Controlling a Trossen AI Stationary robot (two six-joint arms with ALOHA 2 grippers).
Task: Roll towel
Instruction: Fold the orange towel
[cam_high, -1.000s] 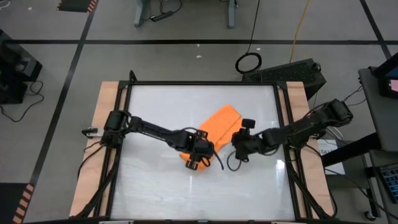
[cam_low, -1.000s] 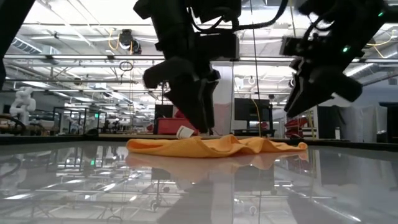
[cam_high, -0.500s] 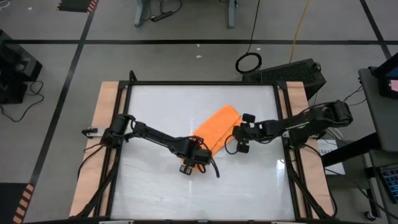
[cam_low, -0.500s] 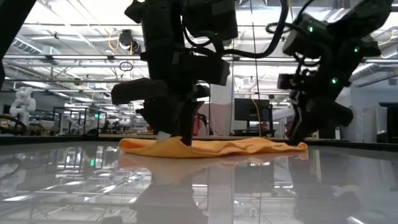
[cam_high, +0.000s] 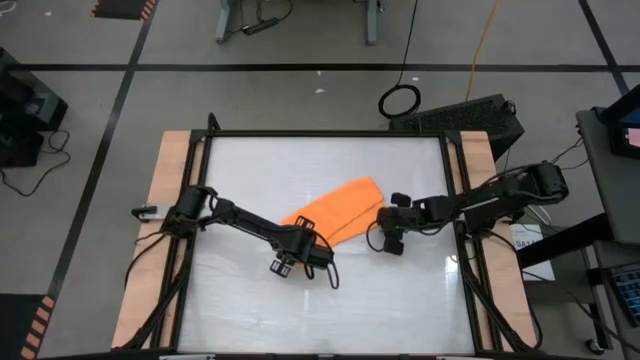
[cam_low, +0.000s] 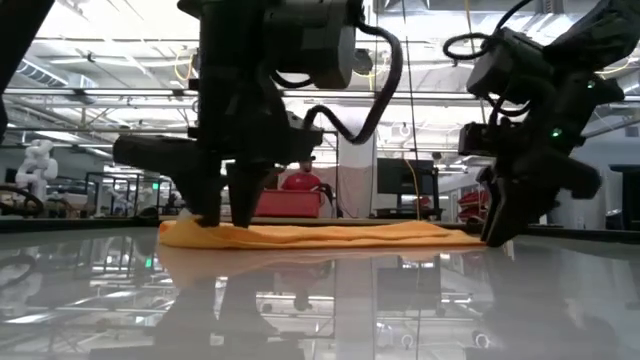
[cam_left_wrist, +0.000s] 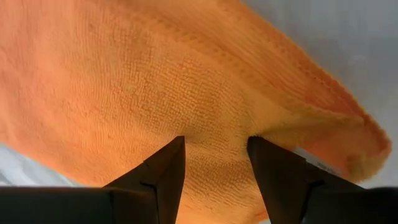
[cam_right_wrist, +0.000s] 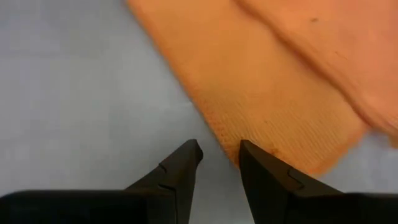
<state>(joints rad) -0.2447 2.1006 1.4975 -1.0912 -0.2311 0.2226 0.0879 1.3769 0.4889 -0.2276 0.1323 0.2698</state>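
Observation:
The bright-orange towel lies flat on the white table as a long strip, slanting from near left to far right; in the low view the towel is a thin low band. My left gripper stands open over its near-left end, pointing steeply down. My right gripper is open and low at the towel's right end. In the right wrist view its fingers straddle the towel's edge, one over bare table. My left gripper sets both fingertips down on the towel's top face near its near-left end, coming from above and pointing steeply down. The cloth lies flat between the spread fingers, resting on the table. My right gripper: I cannot tell whether it touches the towel's edge.
Black frame rails and wooden side boards border the glossy table. Bare table stretches toward the near edge and behind the towel. A dark box and a cable loop lie on the floor beyond the far right corner.
My left gripper has gone toward the near-left and tipped more steeply down, dragging the towel's near-left end along. The towel, bunched and rumpled before, now lies flatter and drawn out longer; its right end has stayed. My right gripper has come down to the table at that end.

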